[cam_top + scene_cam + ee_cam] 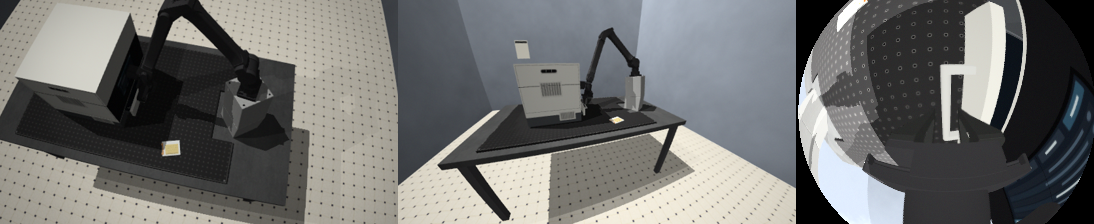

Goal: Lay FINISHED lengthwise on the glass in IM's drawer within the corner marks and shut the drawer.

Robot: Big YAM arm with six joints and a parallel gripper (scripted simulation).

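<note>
Dark four-legged desk (496, 154) on a dotted cream floor (692, 203), grey-blue walls (709, 65), a paper sheet (522, 49) pinned behind

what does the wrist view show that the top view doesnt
Only the wrist view shows the white bracket-shaped drawer handle close up, right ahead of the black parallel gripper, beside bluish panels on the imager's dark front. The top view shows more of the small yellow-windowed cassette lying on the mat and the grey arm pedestal. Both show the dotted black mat.
</note>
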